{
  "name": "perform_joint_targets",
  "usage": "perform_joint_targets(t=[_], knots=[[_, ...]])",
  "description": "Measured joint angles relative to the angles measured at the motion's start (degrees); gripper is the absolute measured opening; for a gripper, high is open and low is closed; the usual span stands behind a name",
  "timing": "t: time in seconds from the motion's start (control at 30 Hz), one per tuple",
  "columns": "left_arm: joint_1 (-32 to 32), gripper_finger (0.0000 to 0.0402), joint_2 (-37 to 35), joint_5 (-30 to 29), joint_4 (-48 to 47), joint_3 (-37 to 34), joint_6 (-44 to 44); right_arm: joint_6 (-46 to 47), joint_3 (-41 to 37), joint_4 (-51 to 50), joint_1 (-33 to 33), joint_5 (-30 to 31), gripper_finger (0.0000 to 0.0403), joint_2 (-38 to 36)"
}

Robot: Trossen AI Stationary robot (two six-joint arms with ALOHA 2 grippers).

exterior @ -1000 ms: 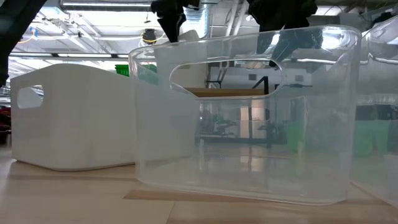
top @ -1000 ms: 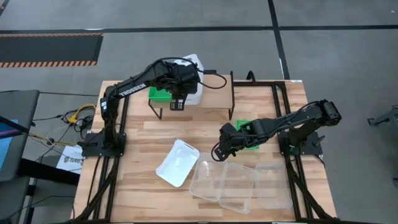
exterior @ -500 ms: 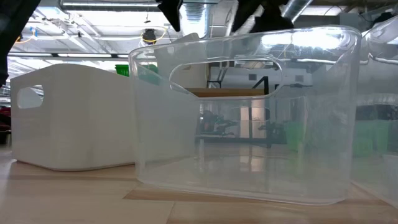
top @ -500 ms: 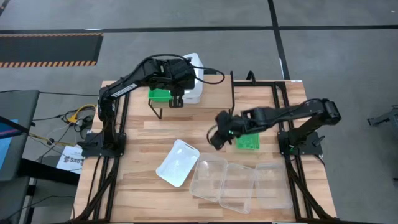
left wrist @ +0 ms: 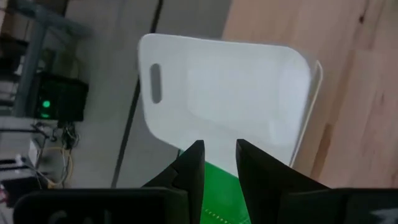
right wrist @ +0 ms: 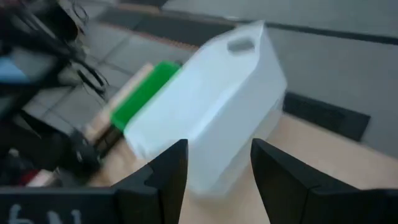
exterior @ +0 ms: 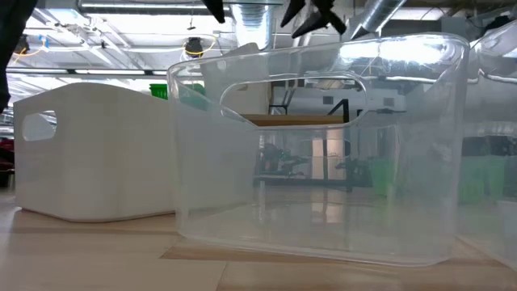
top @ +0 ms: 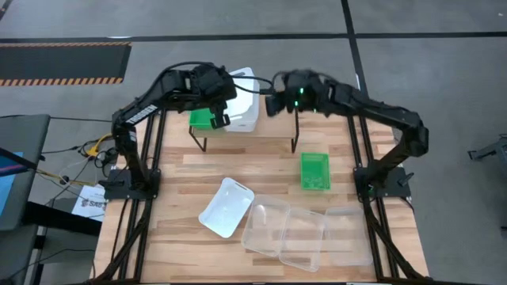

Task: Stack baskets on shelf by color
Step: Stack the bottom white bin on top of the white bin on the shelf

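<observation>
We see a big wooden table point(top: 190, 170) with a small shelf point(top: 273, 127) at its far side. On the shelf sit a white basket point(top: 242, 115) and a green basket point(top: 203, 120), side by side. Three clear baskets point(top: 305, 233) sit near the front, beside another white basket point(top: 226, 207). A second green basket point(top: 314, 171) sits alone. Our left gripper point(top: 219, 120) is narrow, above the shelf's green basket. Our right gripper point(top: 271, 101) is wide and holds nothing, above the shelf.

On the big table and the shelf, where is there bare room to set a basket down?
Free: the tabletop's left side, between the left arm's base and the white basket; also the shelf's right half, beside the white stack. Crowded: the near edge, where three clear baskets lie side by side. The green basket takes the right middle.
</observation>
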Motion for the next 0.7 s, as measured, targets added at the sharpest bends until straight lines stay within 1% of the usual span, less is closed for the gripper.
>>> perform_joint_targets(t=[0.07, 0.13, 0.2, 0.37, 0.53, 0.7], knots=[[0.0, 0.0081, -0.8, -0.4, 0.0, 0.0, -1.2, 0.3, 0.3, 4.1, -1.7, -3.3, 0.0201, 2.0], [0.0, 0.0081, -1.6, -1.1, 0.4, 0.0, -2.1, 0.3, 0.0, 4.3, -3.4, -6.2, 0.0201, 4.2], [0.2, 0.0081, -2.3, -1.4, 0.9, 0.0, -2.9, 0.9, 0.0, 6.9, -4.1, -7.8, 0.0201, 6.5], [0.5, 0.0081, -2.9, -2.6, 1.9, 0.0, -3.7, 2.2, 0.0, 9.4, -6.0, -7.8, 0.0201, 9.5], [1.0, 0.0081, -3.0, -2.6, 2.0, 0.0, -3.0, 3.4, 0.1, 9.7, -7.5, -7.7, 0.0201, 9.5], [1.2, 0.0081, -3.0, -2.5, 2.0, 0.0, -1.8, 3.4, 0.1, 6.8, -8.5, -7.4, 0.0201, 9.5]])
